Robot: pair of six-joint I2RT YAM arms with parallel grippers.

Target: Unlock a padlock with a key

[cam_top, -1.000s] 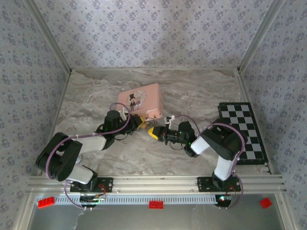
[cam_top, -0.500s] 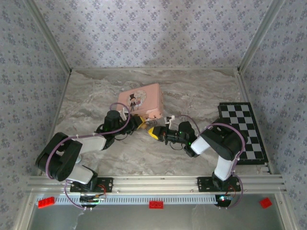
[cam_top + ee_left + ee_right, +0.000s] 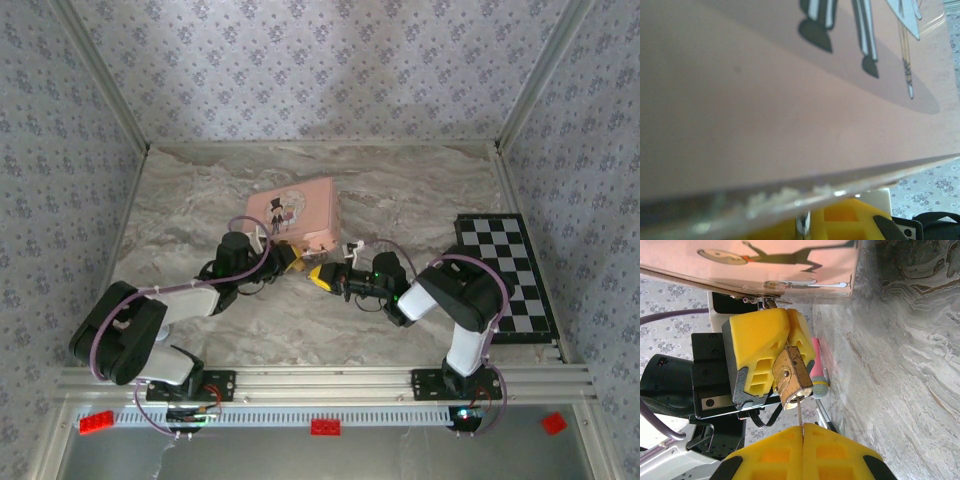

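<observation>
My right gripper (image 3: 802, 435) is nearest, fingers pressed together on the key (image 3: 799, 414), a thin sliver poking out of the tips toward the padlock (image 3: 791, 377). The key tip meets the lock's lower edge; I cannot tell if it is in the keyhole. The padlock hangs well above the marble table (image 3: 890, 340), off the near right corner of the pink tin (image 3: 295, 210). It is pinched by my left gripper (image 3: 785, 347), which reaches in from the left. The shackle seems hooked at the tin's edge, but it is too small to be sure. In the left wrist view the tin lid is close up, with both yellow fingers (image 3: 850, 222) under its rim. A checkerboard (image 3: 505, 275) lies well apart on the right.

Risks:
- The key is barely held, so an off-line push could tilt it in the pads or pop it out.
- If the tip misses the slot, it skids on the brass and twists the padlock in my left grip.
- Turning before it is fully seated could bend the key or drag the tin.
</observation>
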